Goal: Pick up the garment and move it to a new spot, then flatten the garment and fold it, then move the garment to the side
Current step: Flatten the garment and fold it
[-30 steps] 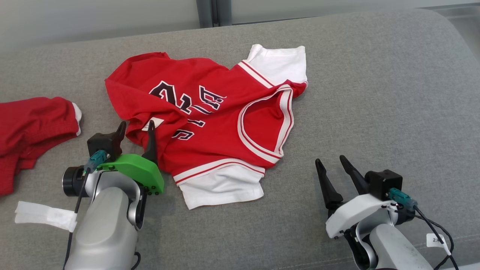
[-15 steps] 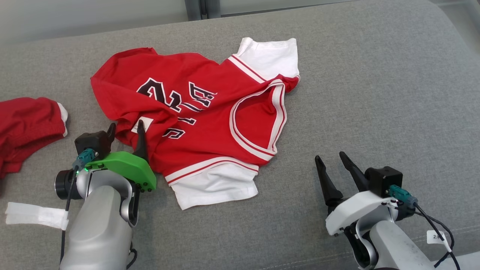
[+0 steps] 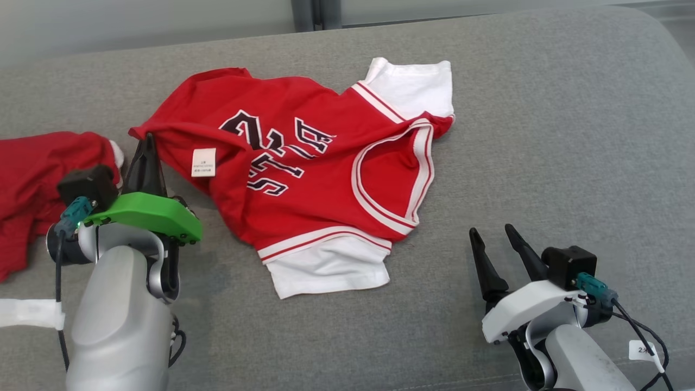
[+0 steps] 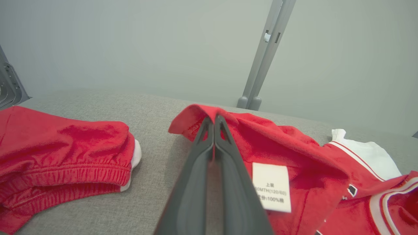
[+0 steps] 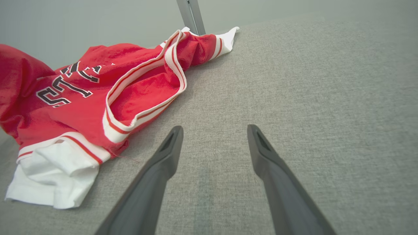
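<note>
The gray couch holds the red shirt in its middle, stretched from 9 o'clock to 3 o'clock. The left gripper is squeezed tight on the shirt's 9 o'clock corner. The right gripper, fingers apart, sits off at 4 o'clock, not touching.

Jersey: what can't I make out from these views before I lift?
Print on the care label: blurred in the left wrist view, too small in the head view.
How much jersey hem the shut left tool pinches: hidden by its fingers, left wrist view.
Rest of the second red garment: cut off by the left edge, head and left wrist views.
Full jersey lettering: folded under creases, head view.
</note>
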Tool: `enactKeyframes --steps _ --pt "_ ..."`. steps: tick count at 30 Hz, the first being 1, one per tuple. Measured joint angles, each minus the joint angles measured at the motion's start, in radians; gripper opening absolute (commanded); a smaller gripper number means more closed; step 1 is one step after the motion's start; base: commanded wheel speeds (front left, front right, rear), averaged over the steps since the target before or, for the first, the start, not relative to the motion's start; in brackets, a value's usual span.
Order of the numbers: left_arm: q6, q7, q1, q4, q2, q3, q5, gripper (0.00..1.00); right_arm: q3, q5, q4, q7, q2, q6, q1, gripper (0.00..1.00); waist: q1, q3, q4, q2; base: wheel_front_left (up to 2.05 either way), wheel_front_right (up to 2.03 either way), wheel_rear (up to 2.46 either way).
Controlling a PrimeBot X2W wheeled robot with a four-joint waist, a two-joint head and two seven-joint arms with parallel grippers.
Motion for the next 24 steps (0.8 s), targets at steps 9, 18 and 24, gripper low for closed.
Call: enactKeyframes --steps 9,18,24 --pt "0.016 0.000 0.100 -0.033 0.074 0.044 0.026 0.13 0.010 0.011 0.005 0.000 0.022 0.000 0.007 1.00 0.0000 -0.028 0.105 0.0000 0.00 0.00 0.00" --pt "0.033 0.006 0.193 0.009 0.047 0.043 0.024 1.00 0.041 0.040 0.057 0.000 0.034 0.000 -0.026 1.00 0.0000 -0.033 0.177 0.0000 0.00 0.00 0.00" --pt "0.027 0.002 0.210 -0.039 0.010 0.031 0.036 1.00 0.073 0.080 0.123 0.000 0.038 0.000 -0.052 1.00 0.0000 -0.023 0.215 0.0000 0.00 0.00 0.00"
